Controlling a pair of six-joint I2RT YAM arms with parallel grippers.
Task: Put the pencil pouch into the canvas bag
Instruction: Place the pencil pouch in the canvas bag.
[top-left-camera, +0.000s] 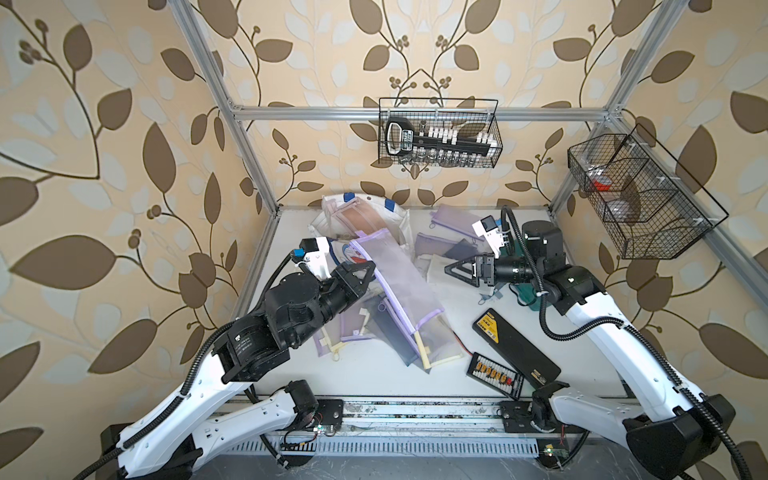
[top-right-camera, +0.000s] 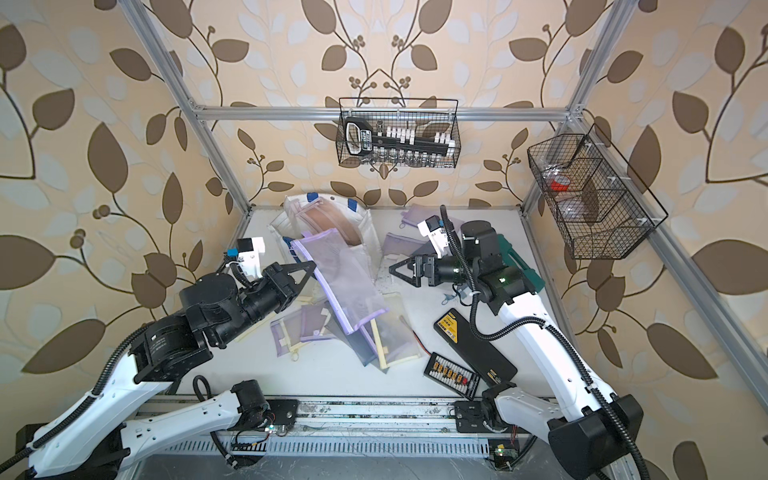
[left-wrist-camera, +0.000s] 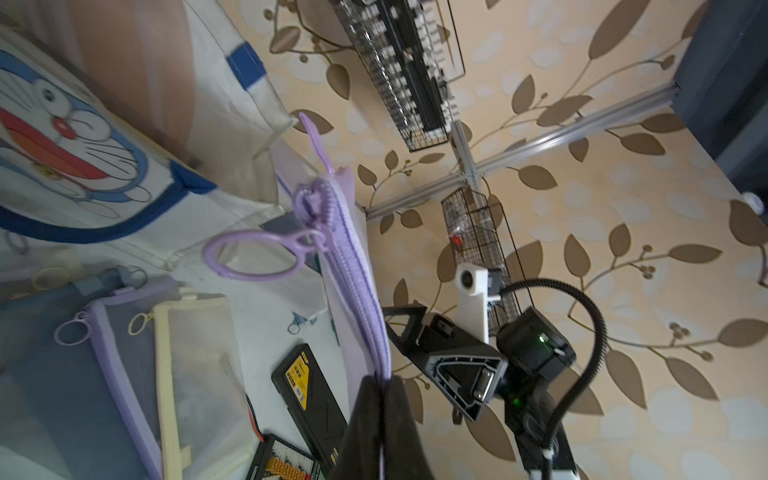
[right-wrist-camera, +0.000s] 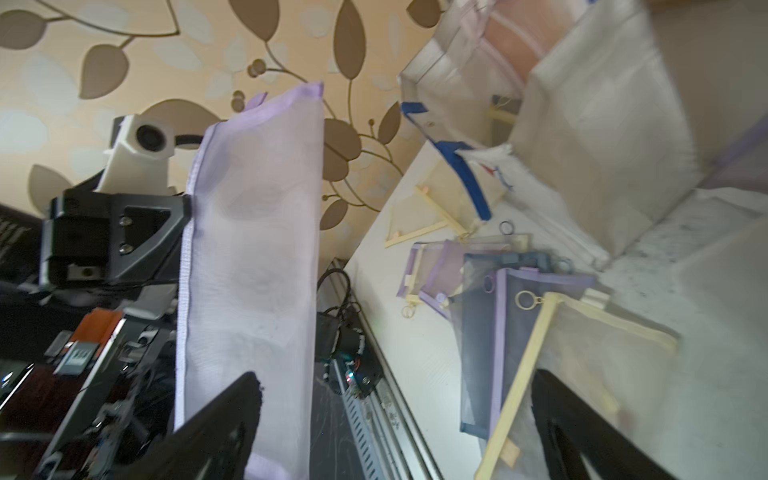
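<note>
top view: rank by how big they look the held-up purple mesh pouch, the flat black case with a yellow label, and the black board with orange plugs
1. purple mesh pouch, clearly largest, though it is held up nearer the camera, which adds to its size
2. flat black case with a yellow label
3. black board with orange plugs

Soft, even, fairly bright light filled both top views, leaving only faint shadows on the table (top-left-camera: 374, 382). Wide-angle distortion stretched the wallpaper (top-left-camera: 62, 257) toward the frame edges. Motion blur smeared the canvas bag (right-wrist-camera: 602, 137) at upper right in the right wrist view and softened the pencil pouch (top-left-camera: 399, 282) mid-frame in a top view.
</note>
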